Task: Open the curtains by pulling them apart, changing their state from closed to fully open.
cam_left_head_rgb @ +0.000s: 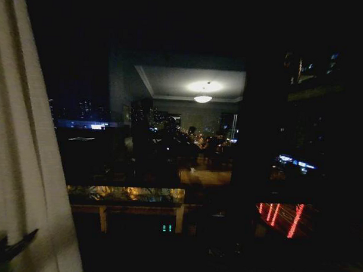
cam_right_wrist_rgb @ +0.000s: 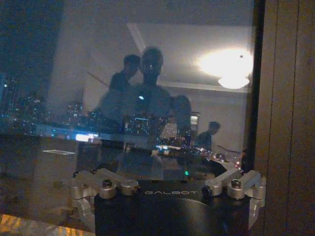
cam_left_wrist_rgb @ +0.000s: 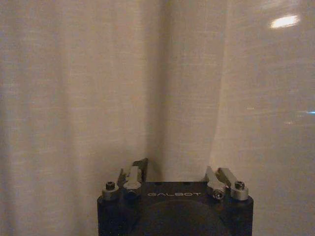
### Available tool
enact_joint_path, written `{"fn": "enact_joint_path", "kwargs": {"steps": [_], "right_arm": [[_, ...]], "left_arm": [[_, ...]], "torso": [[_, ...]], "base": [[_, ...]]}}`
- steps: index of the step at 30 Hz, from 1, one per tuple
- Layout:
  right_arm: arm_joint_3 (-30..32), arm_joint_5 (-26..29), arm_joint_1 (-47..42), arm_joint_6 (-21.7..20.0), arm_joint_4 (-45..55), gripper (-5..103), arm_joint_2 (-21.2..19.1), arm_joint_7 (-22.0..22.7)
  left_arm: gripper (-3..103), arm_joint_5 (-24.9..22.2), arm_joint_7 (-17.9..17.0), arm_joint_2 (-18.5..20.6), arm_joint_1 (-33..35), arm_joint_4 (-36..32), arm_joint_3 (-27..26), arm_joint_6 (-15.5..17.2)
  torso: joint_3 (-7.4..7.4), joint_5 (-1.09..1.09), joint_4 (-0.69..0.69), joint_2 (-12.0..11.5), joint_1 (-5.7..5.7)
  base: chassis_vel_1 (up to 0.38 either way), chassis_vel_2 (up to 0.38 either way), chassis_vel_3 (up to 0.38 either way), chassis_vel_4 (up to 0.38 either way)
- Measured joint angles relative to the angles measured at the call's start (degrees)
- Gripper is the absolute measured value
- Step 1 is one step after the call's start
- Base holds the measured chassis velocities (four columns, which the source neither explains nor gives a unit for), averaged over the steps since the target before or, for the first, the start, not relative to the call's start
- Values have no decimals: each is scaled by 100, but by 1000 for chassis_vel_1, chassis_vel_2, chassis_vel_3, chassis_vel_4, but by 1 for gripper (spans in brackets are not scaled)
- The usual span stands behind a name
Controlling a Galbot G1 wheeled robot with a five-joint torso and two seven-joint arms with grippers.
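Your curtains (cam_left_head_rgb: pixel 26 148): one cream-white sheer panel is visible, bunched at the far left of the head view, hanging in vertical pleats, with dark bare glass beside it. Its lower part sits right against the left gripper (cam_left_head_rgb: pixel 7 246). From the left wrist you see the same fabric (cam_left_wrist_rgb: pixel 98 88) directly ahead of the fingertips (cam_left_wrist_rgb: pixel 133 173), very close, folds vertical, semi-transparent.

A home living room at night, high up: a big window (cam_left_head_rgb: pixel 169 141) reflects a ceiling lamp (cam_left_head_rgb: pixel 203 98) at 12 o'clock, city lights beyond, a sheer curtain (cam_left_head_rgb: pixel 25 166) at 9 o'clock.
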Motion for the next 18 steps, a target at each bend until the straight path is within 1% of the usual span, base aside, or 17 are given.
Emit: {"fn": "enact_joint_path", "kwargs": {"steps": [2,3,4,5,6,7,8,10,11,12,13,14,15,16,17,18], "right_arm": [[-9,-43,-17,19,0,100,0,-20],[-9,-43,-17,19,0,100,0,-20],[-16,-62,-17,26,1,100,0,-25],[-23,-77,-17,30,3,100,0,-28],[-27,-91,-17,32,9,100,0,-32],[-27,-91,-17,32,9,100,0,-32],[-31,-103,-16,33,16,100,0,-37],[-37,-118,-16,34,23,100,0,-47],[-38,-123,-17,36,25,100,0,-49],[-38,-123,-17,36,25,100,0,-49],[-39,-124,-18,37,27,100,0,-52],[-38,-127,-28,43,34,100,0,-68],[-38,-127,-28,43,34,100,0,-68],[-35,-127,-32,47,37,100,0,-71],[-28,-128,-42,53,39,100,0,-86],[-28,-128,-42,53,39,100,0,-86]], "left_arm": [[35,-49,-333,71,-146,146,-65,139],[35,-49,-333,71,-146,146,-65,139],[35,-81,-431,105,-197,203,-82,172],[30,-107,-570,152,-253,274,-93,201],[20,-149,-810,211,-321,362,-97,233],[20,-149,-810,211,-321,362,-97,233],[20,-189,-1045,251,-378,419,-104,275],[9,-245,-1519,314,-479,522,-118,386],[4,-280,-1828,348,-548,590,-121,459],[4,-280,-1828,348,-548,590,-121,459],[4,-290,-1914,356,-566,611,-121,475],[1,-362,-2533,428,-691,796,-119,569],[1,-362,-2533,428,-691,796,-119,569],[1,-377,-2705,454,-726,854,-116,588],[1,-422,-3079,525,-810,1027,-104,625],[1,-422,-3079,525,-810,1027,-104,625]], "torso": [[0,0,0,0,0],[0,0,0,0,0],[0,0,0,0,0],[0,0,0,0,0],[0,0,0,0,0],[0,0,0,0,0],[0,0,0,0,0],[0,0,0,-1,1],[0,0,0,-1,0],[0,0,0,-1,0],[0,0,0,-1,0],[0,1,-1,-1,0],[0,1,-1,-1,0],[0,1,-1,-1,0],[0,2,-1,-1,0],[0,2,-1,-1,0]], "base": [[0,0,0,0],[0,0,0,0],[0,0,0,0],[0,0,0,0],[0,0,0,0],[0,0,0,0],[0,0,0,0],[0,0,0,0],[0,0,0,0],[0,0,0,0],[0,0,0,0],[0,0,0,0],[0,0,0,0],[0,0,0,0],[0,0,0,0],[0,0,0,0]]}}
